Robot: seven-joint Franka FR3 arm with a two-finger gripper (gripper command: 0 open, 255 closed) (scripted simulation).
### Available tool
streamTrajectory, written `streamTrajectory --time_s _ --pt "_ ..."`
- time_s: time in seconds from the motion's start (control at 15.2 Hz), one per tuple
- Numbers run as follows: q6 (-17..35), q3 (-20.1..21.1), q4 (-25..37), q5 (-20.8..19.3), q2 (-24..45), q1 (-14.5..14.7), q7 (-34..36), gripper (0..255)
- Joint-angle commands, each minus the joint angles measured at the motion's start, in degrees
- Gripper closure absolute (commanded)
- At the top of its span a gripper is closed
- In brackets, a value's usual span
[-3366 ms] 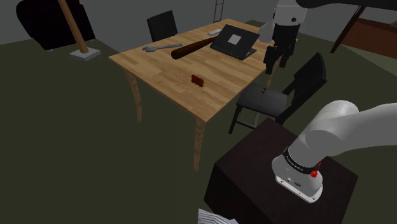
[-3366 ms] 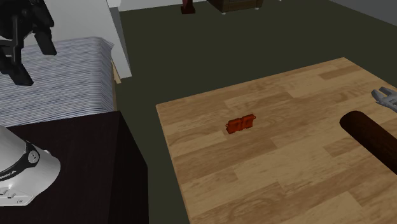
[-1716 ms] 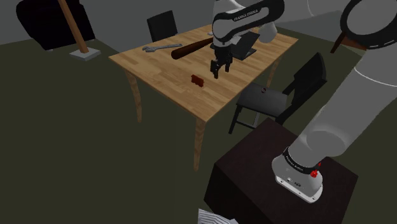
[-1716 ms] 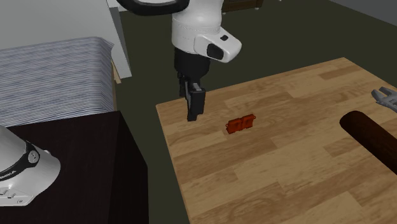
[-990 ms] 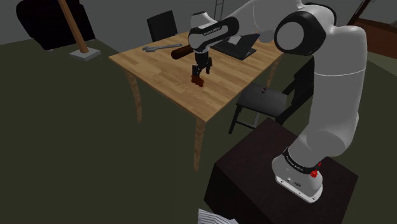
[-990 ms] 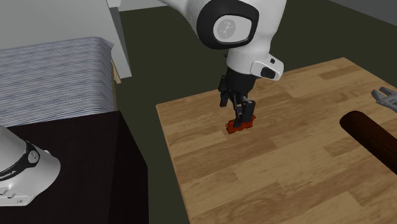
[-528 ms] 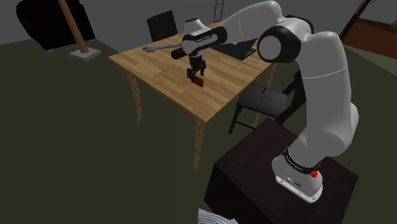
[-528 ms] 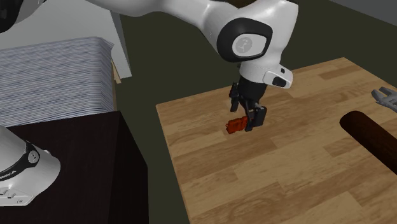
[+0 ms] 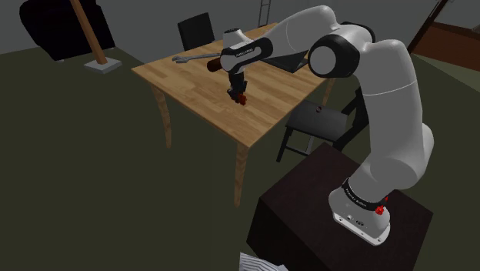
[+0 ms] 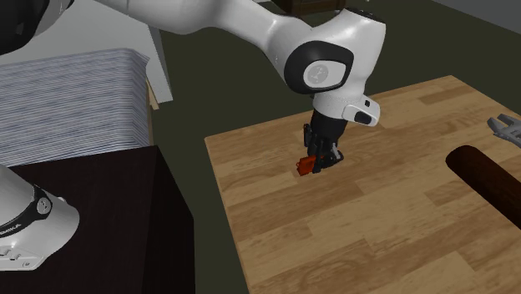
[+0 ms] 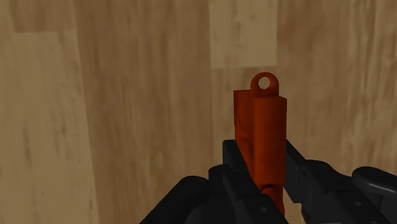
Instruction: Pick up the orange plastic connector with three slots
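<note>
The red-orange connector (image 11: 261,133) stands on edge on the wooden table (image 9: 192,85), a round eyelet at its far end. My black gripper (image 11: 262,167) is shut on it, one finger (image 11: 234,156) pressed on each long side. In the shoulder view the gripper (image 9: 238,94) points straight down at the connector (image 9: 241,100) toward the table's near end. In the second exterior view the connector (image 10: 306,165) sticks out from the gripper (image 10: 321,157) toward that view's left, still on the tabletop.
A dark bat (image 10: 488,179) and a grey wrench (image 10: 505,129) lie further along the table. A black chair (image 9: 331,115) stands at the table's side near the dark stand (image 9: 338,208). A striped grey bed (image 10: 67,100) is beside the stand.
The fingers stood apart around the connector half a second ago and have now closed on it. The hand has dropped slightly; the connector still rests on the table.
</note>
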Motion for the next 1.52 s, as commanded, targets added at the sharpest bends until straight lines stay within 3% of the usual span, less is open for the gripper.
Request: streamTrajectory --time_s 0.0,0.4,1.45 --pt "0.0 0.0 0.0 0.0 0.1 0.0 0.0 255" --pt "0.1 0.0 -0.2 0.0 -0.1 0.0 0.0 255" --pt "-8.8 -0.1 4.0 0.0 -4.8 0.1 -0.7 255"
